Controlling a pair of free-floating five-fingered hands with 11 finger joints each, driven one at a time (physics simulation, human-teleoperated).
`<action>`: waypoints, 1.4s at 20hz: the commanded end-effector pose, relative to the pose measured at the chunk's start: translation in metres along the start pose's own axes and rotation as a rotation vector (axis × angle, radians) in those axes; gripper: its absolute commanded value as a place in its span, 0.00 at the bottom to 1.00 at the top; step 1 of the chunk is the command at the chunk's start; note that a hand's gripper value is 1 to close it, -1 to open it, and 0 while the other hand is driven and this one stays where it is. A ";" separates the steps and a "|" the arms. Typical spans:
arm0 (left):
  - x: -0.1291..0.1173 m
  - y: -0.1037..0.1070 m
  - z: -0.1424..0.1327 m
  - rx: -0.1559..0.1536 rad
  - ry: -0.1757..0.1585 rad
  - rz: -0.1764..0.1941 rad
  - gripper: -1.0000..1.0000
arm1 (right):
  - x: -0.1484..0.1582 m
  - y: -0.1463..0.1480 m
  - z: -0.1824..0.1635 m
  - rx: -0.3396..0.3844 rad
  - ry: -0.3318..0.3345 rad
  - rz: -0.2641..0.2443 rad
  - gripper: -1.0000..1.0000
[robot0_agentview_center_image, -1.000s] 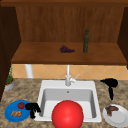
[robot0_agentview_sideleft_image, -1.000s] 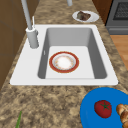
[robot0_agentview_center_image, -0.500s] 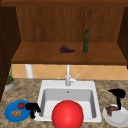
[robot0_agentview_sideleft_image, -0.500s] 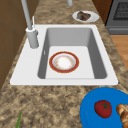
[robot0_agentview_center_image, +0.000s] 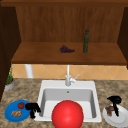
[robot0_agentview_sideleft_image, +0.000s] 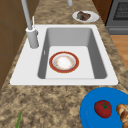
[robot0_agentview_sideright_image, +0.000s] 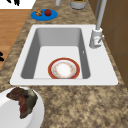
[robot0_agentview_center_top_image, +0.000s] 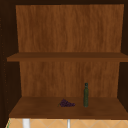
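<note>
Nearest you sat the red bowl (robot0_agentview_center_image: 67, 114), low in the white sink (robot0_agentview_center_image: 43, 88); it had not shifted. On your left, the blue plate (robot0_agentview_center_image: 9, 118) carried a tomato (robot0_agentview_center_image: 21, 105) and a heap of small brown pieces (robot0_agentview_center_image: 16, 113). The left hand (robot0_agentview_center_image: 32, 107) hung over that plate's right edge where it had been, fingers drooping loosely and closed on nothing. On your right, the white plate (robot0_agentview_center_image: 121, 120) held a dark brown chunk of food (robot0_agentview_center_image: 109, 110), lying on the plate's left part. The one change was here. The right hand (robot0_agentview_center_image: 114, 100) had come down and rightward from above the counter to just over that plate. Its fingers pointed down, slack and a little apart, and one reached past the chunk's right side. You could not tell whether it touched the chunk or the plate, and nothing was pinched. The hand therefore stood close beside the chunk, with the chunk not lifted. Behind the basin stood the faucet (robot0_agentview_center_image: 68, 77), and a potted plant (robot0_agentview_center_image: 9, 81) at far left. Farthest, the wooden shelf (robot0_agentview_center_image: 37, 56) bore purple grapes (robot0_agentview_center_image: 66, 49) and a green bottle (robot0_agentview_center_image: 86, 41).
</note>
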 end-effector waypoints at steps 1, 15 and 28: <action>0.000 0.000 0.000 0.000 0.000 0.000 0.50 | 0.001 0.008 -0.029 0.051 -0.037 0.047 0.00; 0.000 0.000 0.000 0.000 0.000 0.000 0.50 | -0.011 0.073 -0.077 0.058 -0.109 0.005 0.00; 0.000 0.000 0.000 0.000 0.000 0.000 0.50 | -0.015 0.079 -0.073 0.028 -0.093 0.009 0.00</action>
